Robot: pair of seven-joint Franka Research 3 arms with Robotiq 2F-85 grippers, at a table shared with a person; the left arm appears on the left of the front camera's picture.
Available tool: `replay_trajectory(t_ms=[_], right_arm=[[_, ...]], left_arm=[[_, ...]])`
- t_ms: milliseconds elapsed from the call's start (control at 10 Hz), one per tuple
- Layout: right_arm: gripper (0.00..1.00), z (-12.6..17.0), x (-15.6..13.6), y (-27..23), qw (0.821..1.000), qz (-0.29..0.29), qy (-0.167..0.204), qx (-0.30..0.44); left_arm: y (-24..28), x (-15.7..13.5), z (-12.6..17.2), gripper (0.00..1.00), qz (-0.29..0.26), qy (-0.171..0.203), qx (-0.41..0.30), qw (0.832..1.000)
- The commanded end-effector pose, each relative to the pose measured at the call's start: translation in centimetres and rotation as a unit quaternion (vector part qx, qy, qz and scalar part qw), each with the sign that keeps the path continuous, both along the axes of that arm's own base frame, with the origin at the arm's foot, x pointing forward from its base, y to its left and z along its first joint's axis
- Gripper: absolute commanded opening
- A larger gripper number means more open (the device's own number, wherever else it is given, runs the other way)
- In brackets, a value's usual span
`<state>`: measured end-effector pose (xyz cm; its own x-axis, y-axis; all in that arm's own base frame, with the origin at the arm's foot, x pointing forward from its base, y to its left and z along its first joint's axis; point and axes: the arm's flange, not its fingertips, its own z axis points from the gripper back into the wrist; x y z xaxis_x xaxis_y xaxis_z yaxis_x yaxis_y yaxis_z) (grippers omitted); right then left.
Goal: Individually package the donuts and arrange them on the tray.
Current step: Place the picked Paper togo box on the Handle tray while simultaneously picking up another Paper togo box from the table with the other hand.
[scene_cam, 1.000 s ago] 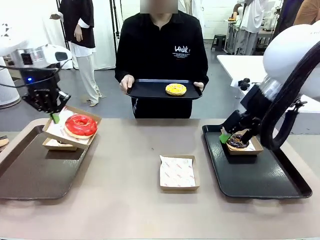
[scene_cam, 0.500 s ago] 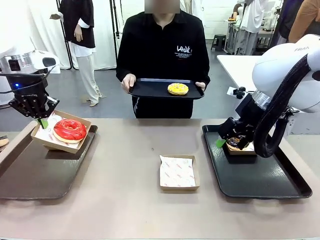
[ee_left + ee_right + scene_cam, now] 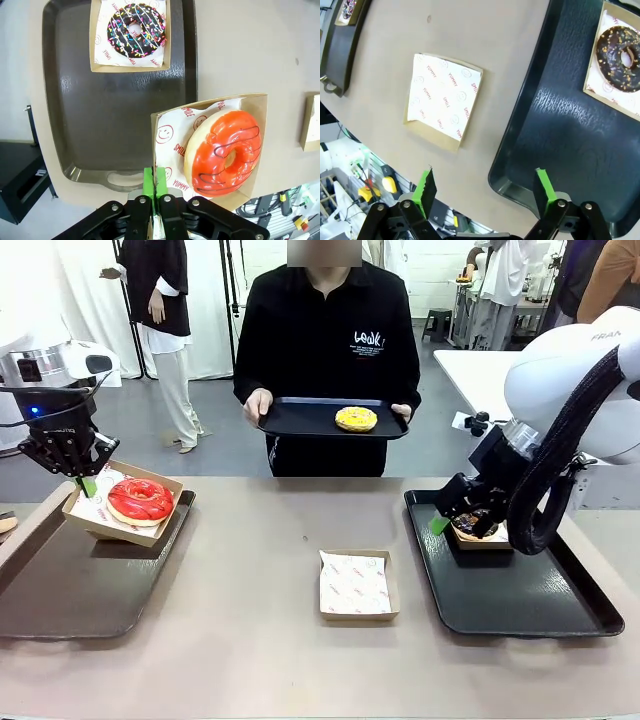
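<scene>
Lower now, red donut [image 3: 223, 152] in its box [image 3: 105, 530], "YUMMY"-lined rim tight in left claw [image 3: 155, 175] (right claw [image 3: 485, 175] wide)

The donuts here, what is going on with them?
The left gripper is shut on the edge of the paper-lined box with the red donut, at the left tray, where a sprinkled dark donut sits boxed. The right gripper hangs open above the right tray, near the boxed chocolate donut. The person holds a black tray with the yellow donut. An empty box waits mid-table.
</scene>
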<state>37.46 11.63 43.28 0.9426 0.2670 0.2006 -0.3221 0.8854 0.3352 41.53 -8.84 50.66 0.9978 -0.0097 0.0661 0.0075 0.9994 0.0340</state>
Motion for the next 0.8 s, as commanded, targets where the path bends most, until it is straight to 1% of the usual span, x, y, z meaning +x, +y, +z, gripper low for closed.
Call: replay_trajectory(t_ms=[0,200,300,400,500,600,700], right_arm=[[1.0,0.0,-0.1,0.0,1.0,-0.001,-0.003,-0.009],[1.0,0.0,0.0,0.0,1.0,-0.001,0.0,0.0],[1.0,-0.1,-0.2,1.6,1.0,-0.015,0.003,-0.024],[1.0,-0.7,-0.2,3.3,0.997,-0.039,0.021,-0.065],[1.0,-1.1,-0.4,5.0,0.994,-0.049,0.03,-0.088],[1.0,-1.6,-0.5,6.9,0.993,-0.052,0.028,-0.1],[1.0,-2.1,-0.6,8.3,0.991,-0.054,0.039,-0.113]], left_arm=[[0.0,-0.1,0.2,0.01,0.0,-0.001,0.0,1.0],[0.0,0.0,0.0,0.01,0.0,0.0,0.0,1.0],[1.6,-0.4,0.2,0.01,-0.01,-0.006,-0.01,1.0],[3.3,-0.8,0.3,0.01,-0.009,-0.009,-0.016,1.0],[5.0,-1.4,0.3,0.01,-0.012,-0.017,-0.015,1.0],[6.6,-2.3,0.2,0.01,-0.022,-0.019,-0.009,1.0],[8.0,-2.9,0.1,0.01,-0.025,-0.019,-0.003,1.0]])
